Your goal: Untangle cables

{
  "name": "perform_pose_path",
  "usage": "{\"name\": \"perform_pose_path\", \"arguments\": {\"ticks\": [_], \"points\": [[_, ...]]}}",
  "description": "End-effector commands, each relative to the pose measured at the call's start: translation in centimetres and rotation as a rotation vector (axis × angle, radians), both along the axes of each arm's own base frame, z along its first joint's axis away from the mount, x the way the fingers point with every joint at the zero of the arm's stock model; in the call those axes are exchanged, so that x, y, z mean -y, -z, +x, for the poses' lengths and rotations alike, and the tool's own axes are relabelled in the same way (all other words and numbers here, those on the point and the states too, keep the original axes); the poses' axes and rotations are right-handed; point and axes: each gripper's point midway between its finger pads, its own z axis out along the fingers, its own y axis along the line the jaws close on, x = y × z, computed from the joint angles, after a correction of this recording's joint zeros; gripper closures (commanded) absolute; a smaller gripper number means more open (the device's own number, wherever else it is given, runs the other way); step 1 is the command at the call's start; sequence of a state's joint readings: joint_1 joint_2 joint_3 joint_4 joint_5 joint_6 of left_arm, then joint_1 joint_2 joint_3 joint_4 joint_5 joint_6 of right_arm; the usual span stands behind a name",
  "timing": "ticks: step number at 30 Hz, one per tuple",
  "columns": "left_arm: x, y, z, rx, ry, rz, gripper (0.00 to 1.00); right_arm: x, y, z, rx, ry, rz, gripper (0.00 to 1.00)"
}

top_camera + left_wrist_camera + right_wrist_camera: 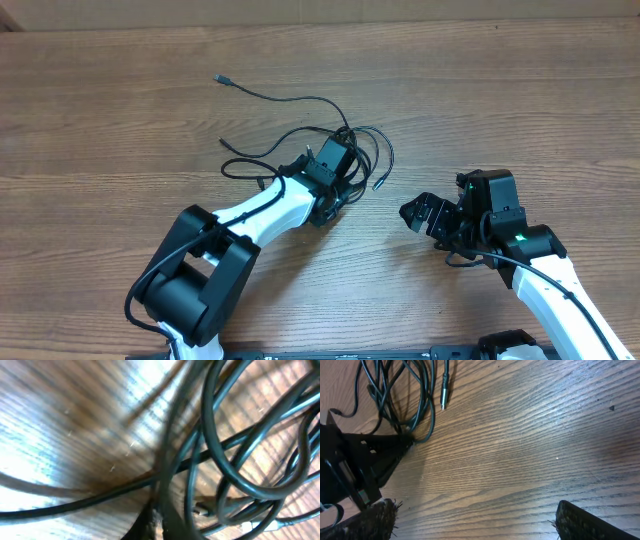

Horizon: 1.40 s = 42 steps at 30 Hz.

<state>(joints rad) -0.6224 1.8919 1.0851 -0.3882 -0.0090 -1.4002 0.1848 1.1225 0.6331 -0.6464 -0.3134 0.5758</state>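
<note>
The thin black cables (300,102) lie tangled in loops on the wooden table, with one strand running up-left to a small plug (218,77) and another plug (377,186) at the right. My left gripper (338,172) is down in the bundle. In the left wrist view its fingertips (154,522) are pressed together around a blurred strand, with the cable loops (235,455) close behind. My right gripper (422,214) is wide open and empty, to the right of the bundle. The right wrist view shows its fingers (475,525) apart over bare wood, with the cables (422,405) at the upper left.
The wooden table (500,90) stretches out around the bundle. The left arm's black gripper body (355,460) shows at the left of the right wrist view, beside a silver-tipped plug (443,397).
</note>
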Motion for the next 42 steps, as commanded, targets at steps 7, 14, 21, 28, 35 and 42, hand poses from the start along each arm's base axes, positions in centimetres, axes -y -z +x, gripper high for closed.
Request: {"name": "perform_pose_path", "arguments": {"ticks": [7,14,21,28,35,42], "points": [[-2.0,-2.8,0.6,0.03,0.223,0.053,0.96,-2.1,-1.6,-0.2,0.001,-0.065,0.123,0.0],[-4.7,-18.4,-0.8,0.265,0.344,0.062,0.96,-2.5,-1.9,-0.1,0.008,-0.076,0.143,0.0],[-8.4,-19.1,-3.4,0.208,0.265,0.168,0.96,-2.5,-1.9,-0.1,0.009,-0.076,0.143,0.0],[-7.4,-16.3,-4.5,0.085,0.307,0.135,0.62,-2.5,-1.9,-0.1,0.009,-0.075,0.143,0.0],[-9.0,-12.2,-7.2,-0.158,0.266,0.212,0.67,-2.4,-1.9,-0.1,0.009,-0.075,0.143,0.0],[-9.4,-7.8,-7.7,-0.323,0.264,0.282,0.66,-2.3,-1.8,0.0,0.011,-0.07,0.133,0.0]]}}
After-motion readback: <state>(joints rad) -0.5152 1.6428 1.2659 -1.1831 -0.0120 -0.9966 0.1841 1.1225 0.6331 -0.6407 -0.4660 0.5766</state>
